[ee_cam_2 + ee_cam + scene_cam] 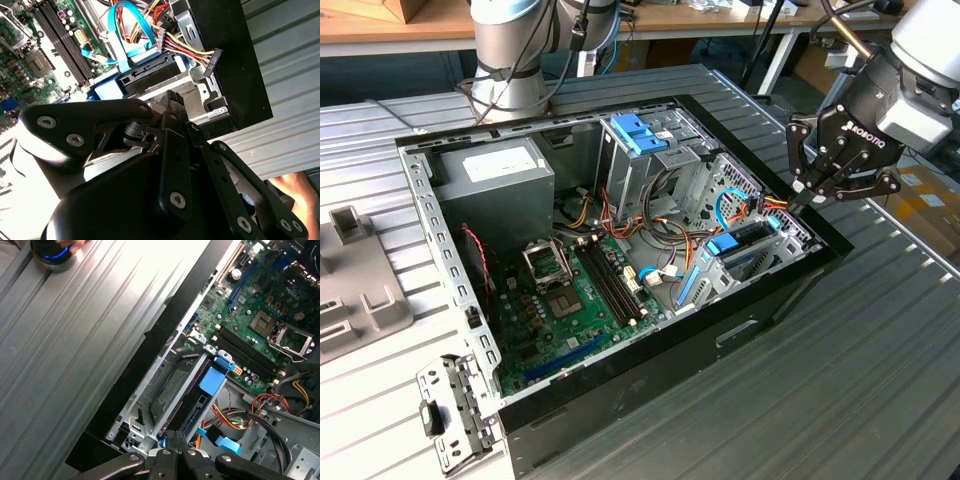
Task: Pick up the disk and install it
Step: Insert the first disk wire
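The closed, empty gripper (803, 200) hovers over the metal drive bay at the edge of the open black computer case (650, 370). The black rectangular disk with blue plastic rails (150, 80) lies in that bay, just beside the fingertips. I judge the installing step is nearly done; a final straight push would seat it.

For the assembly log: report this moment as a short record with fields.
Tool state: the tool is shut, fingertips together, nothing between them
Tool place: over the outer end of the drive bay
Disk: the disk lies inside that bay, apparently seated
Bay place: at the case edge, the exterior view's right
Case: lid off, motherboard exposed
Support: ribbed metal table
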`<state>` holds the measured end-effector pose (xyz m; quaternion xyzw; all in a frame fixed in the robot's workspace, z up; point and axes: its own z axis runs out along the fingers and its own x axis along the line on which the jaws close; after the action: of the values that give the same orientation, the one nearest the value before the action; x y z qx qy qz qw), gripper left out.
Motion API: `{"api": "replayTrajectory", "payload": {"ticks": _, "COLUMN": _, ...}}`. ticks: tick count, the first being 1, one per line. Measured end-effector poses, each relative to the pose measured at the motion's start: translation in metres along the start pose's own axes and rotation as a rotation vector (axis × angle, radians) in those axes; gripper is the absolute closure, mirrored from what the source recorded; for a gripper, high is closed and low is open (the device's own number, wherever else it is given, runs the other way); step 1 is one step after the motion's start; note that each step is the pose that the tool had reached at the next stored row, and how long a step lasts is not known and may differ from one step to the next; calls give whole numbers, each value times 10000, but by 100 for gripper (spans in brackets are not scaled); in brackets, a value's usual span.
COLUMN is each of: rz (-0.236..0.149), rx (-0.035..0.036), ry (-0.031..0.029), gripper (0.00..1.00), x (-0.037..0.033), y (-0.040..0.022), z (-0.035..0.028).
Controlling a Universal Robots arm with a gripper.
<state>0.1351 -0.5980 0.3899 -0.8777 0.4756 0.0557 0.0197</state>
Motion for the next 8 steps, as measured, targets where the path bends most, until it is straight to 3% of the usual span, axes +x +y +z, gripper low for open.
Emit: {"api": "replayTrajectory", "payload": {"ticks": 8, "rz": -444, "rx": -52, "ry": 8, "gripper": 89, "x": 0, "y": 0, "z": 0}}
